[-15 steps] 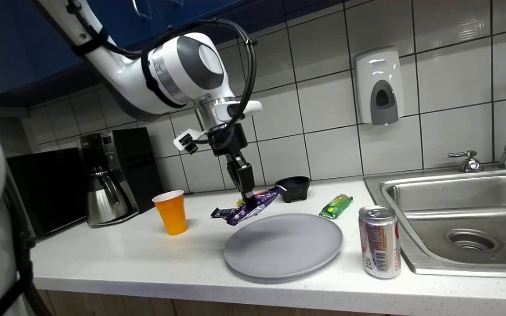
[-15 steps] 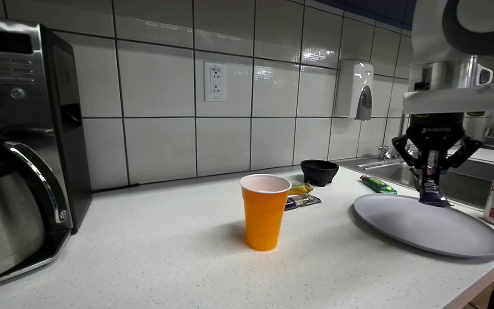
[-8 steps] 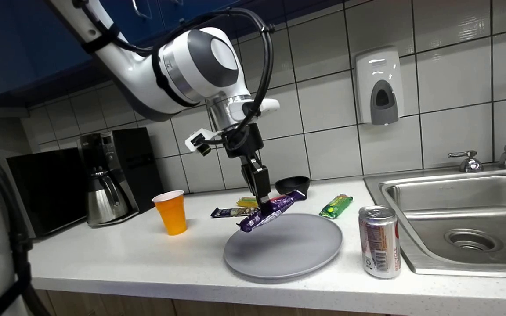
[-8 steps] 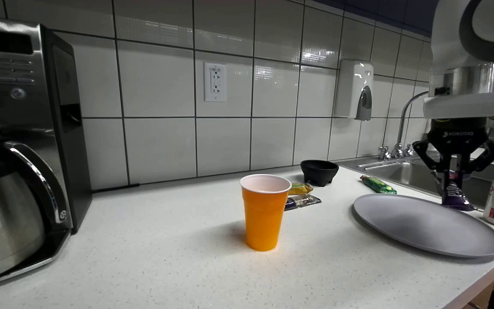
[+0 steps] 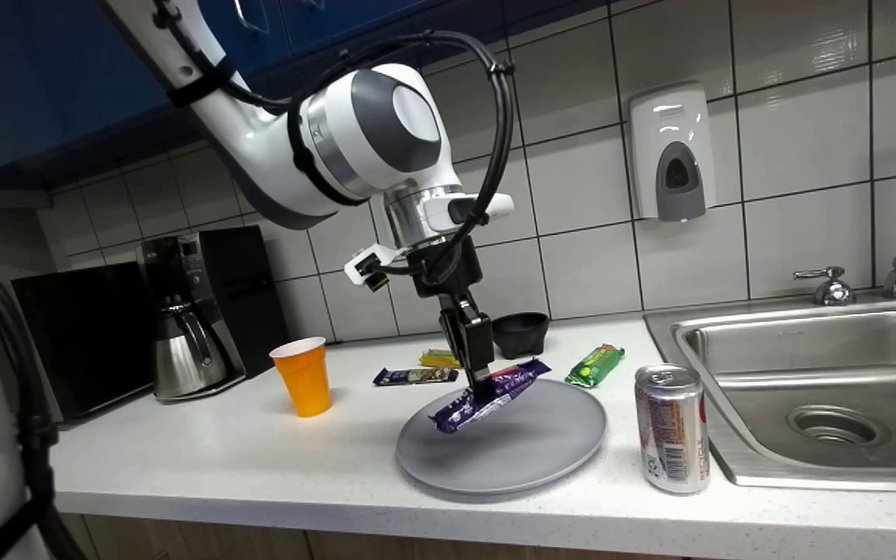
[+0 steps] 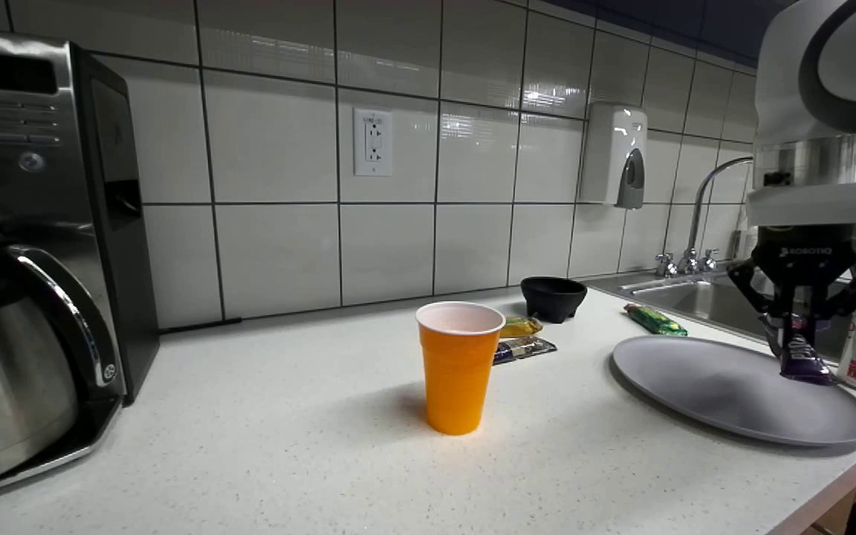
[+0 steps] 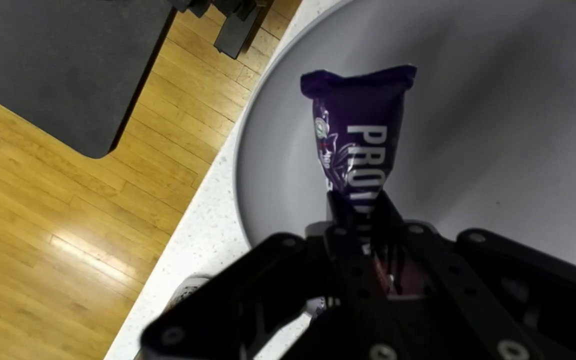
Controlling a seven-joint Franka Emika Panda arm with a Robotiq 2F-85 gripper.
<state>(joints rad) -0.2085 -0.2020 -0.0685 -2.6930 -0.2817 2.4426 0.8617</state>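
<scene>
In an exterior view, the camera stands beyond the counter's front edge (image 5: 386,523), facing the tiled wall (image 5: 588,268) and looking slightly down, the grey plate (image 5: 514,447) just below mid-frame. In an exterior view, the lens sits low over the countertop (image 6: 287,446), turned to the same wall, near the orange cup (image 6: 458,379) just below frame centre. Both exterior views share wall, cup and plate. The wrist view looks steeply down past the gripper (image 7: 360,200) at lower centre, close above that plate, with wooden floor (image 7: 118,215) at left.
</scene>
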